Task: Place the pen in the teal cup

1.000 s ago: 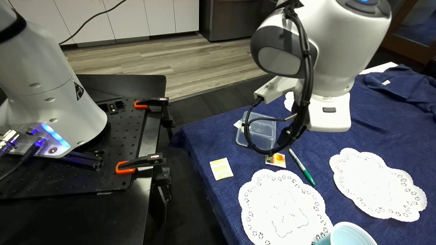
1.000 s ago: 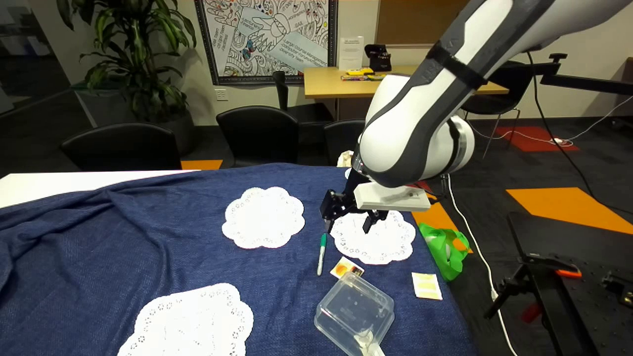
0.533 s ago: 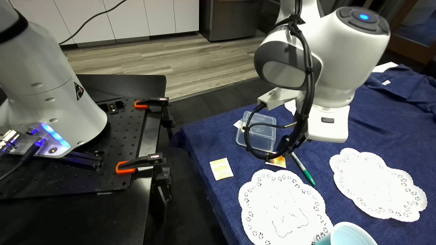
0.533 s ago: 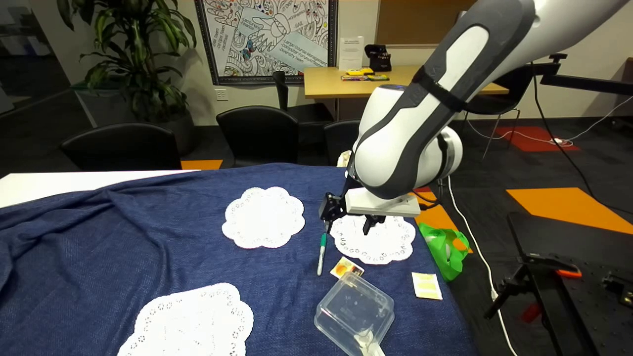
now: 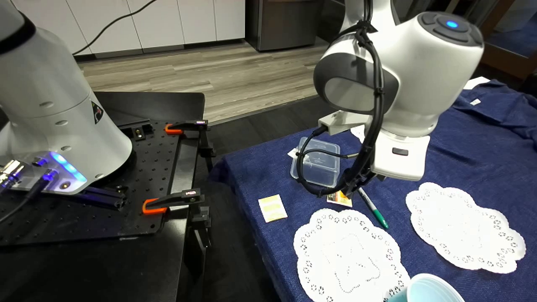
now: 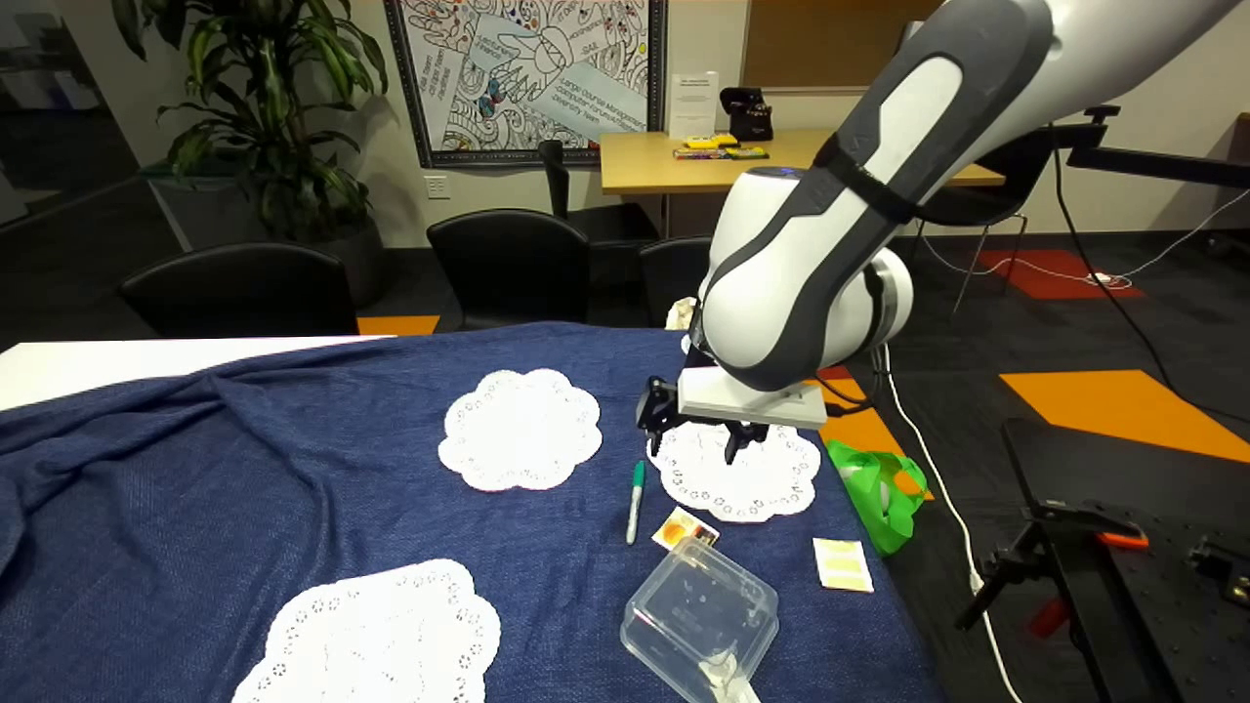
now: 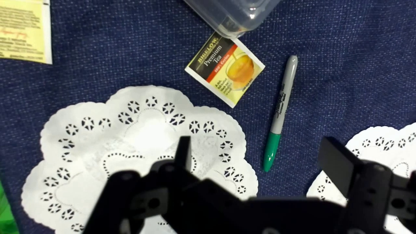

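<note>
Gripper (image 7: 255, 146) is held wide, its fingers (image 7: 338, 165) set well apart; in the wrist view the green-capped end of the Sharpie pen (image 7: 281, 109) is framed by the gap. Pen is laid flat on the navy tablecloth (image 6: 244, 488), clear of both fingers, between two white lace doilies (image 7: 136, 139). Fingers are held well above the tablecloth. Teal cup (image 5: 434, 289) is found at the lower edge of an exterior view, partly cut off there; its pale rim is seen just beside a doily's scalloped edge, but whether it is rested on the doily cannot be told. Pen and cup are set well apart. Bigelow tea packet (image 7: 224, 71) is noted near the pen's grey end, its corner overlapped by the clear plastic box (image 6: 698, 615); a yellow packet (image 5: 273, 208) is placed near the tablecloth's edge
</note>
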Motion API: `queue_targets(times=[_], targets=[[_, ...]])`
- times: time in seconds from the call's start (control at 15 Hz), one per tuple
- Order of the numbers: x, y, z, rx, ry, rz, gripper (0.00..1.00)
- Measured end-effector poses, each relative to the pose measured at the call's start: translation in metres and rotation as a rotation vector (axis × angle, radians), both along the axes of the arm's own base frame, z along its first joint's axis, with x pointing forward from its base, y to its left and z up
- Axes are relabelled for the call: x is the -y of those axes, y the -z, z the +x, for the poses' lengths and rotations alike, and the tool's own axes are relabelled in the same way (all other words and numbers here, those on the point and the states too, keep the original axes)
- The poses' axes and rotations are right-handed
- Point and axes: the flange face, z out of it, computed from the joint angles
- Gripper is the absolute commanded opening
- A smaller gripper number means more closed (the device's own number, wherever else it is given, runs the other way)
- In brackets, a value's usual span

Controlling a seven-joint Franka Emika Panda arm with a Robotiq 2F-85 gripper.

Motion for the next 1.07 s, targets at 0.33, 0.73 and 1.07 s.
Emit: queue_targets(times=[0.33,0.73,1.07], targets=[[0.0012,-0.0014,0.0028,-0.007,0.105,0.017,1.00],[0.0028,0.0037,0.0079,-0.010,0.146,0.021,1.00],[0.0051,0.0053,0.0075,-0.012,0.148,0.019,1.00]])
